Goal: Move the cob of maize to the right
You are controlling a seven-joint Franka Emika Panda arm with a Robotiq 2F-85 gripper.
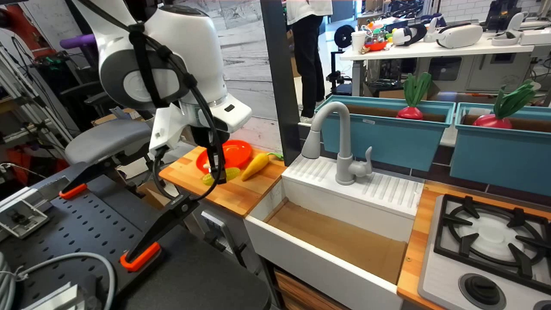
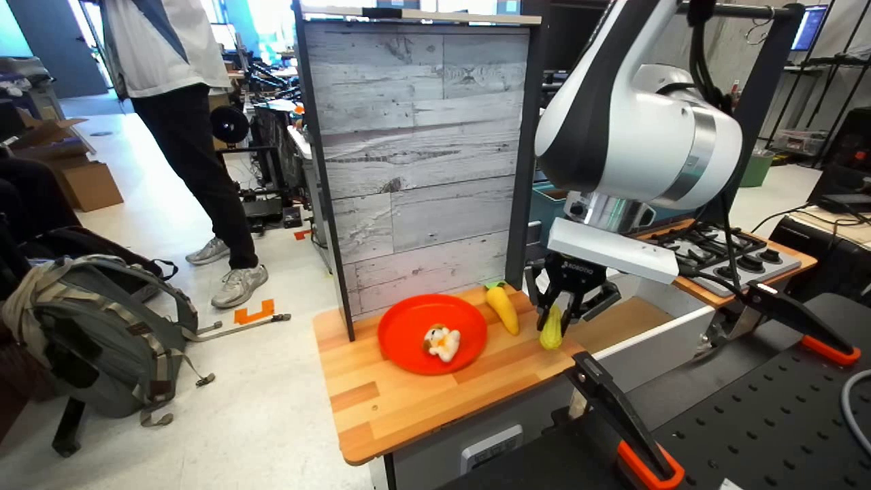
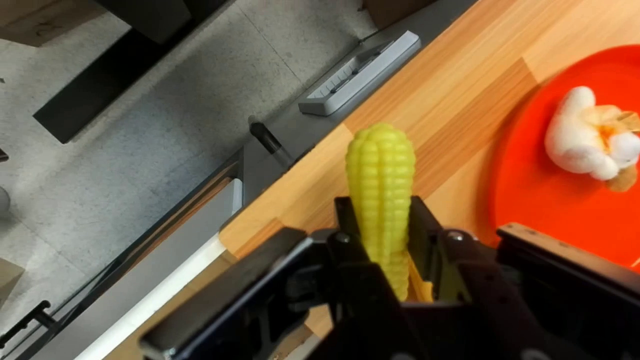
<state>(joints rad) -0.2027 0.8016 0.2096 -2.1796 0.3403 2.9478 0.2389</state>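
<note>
The cob of maize [image 3: 381, 170] is yellow-green, ridged and tapered. My gripper [image 3: 380, 202] is shut on it, one black finger against each side, with the thick end sticking out past the fingertips. In an exterior view, the cob [image 2: 551, 331] hangs between the fingers of the gripper [image 2: 555, 320], near the sink-side end of the wooden counter [image 2: 388, 408]. In an exterior view, the gripper [image 1: 219, 174] partly hides the middle of the cob [image 1: 233, 173]. I cannot tell whether the cob touches the counter.
A red plate [image 2: 408, 333] with a white toy [image 2: 444, 342] lies beside the cob. A yellow pepper-like toy [image 1: 256, 165] with a green stem lies close by. A white sink [image 1: 318, 258] with a grey faucet [image 1: 344, 146] adjoins the counter, then a stove [image 1: 439, 258].
</note>
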